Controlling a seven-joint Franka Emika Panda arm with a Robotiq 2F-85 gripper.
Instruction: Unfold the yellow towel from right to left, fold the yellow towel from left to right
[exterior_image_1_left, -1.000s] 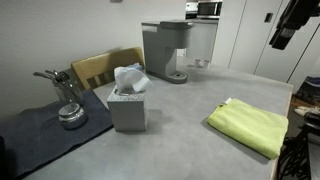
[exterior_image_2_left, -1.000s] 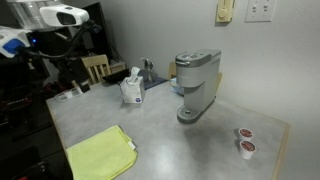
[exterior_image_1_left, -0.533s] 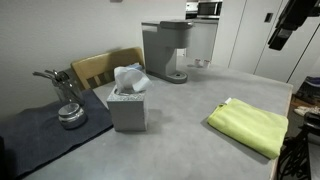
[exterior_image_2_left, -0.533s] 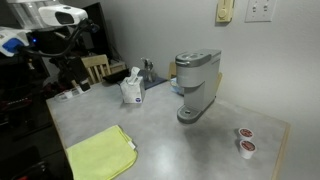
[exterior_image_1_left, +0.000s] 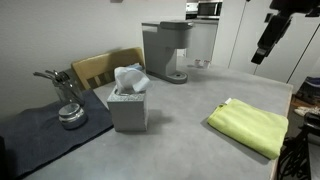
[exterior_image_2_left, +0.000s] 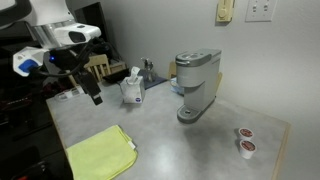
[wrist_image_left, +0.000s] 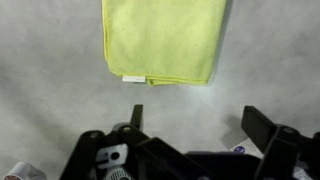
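Soft lime-yellow rectangular towel (exterior_image_1_left: 250, 127): lies folded and flat on the pale grey tabletop (exterior_image_1_left: 180, 125), close to its edge and well apart from the grey tissue box (exterior_image_1_left: 128, 110).

Black two-finger gripper (exterior_image_2_left: 95, 92): hangs in the air above the table, touching nothing.

Wrist view: fingers spread wide, nothing between them. The towel lies ahead of the tool, a little toward the finger on the picture's left. Its near edge runs crosswise, roughly in line with the gap between the fingers. A small white tag (wrist_image_left: 132, 77) sits at that edge's corner.

Judgement: the approach goes forward and down to the cloth. The right-hand side must be picked up to open it leftward. Which side has the loose layers I cannot tell from here.
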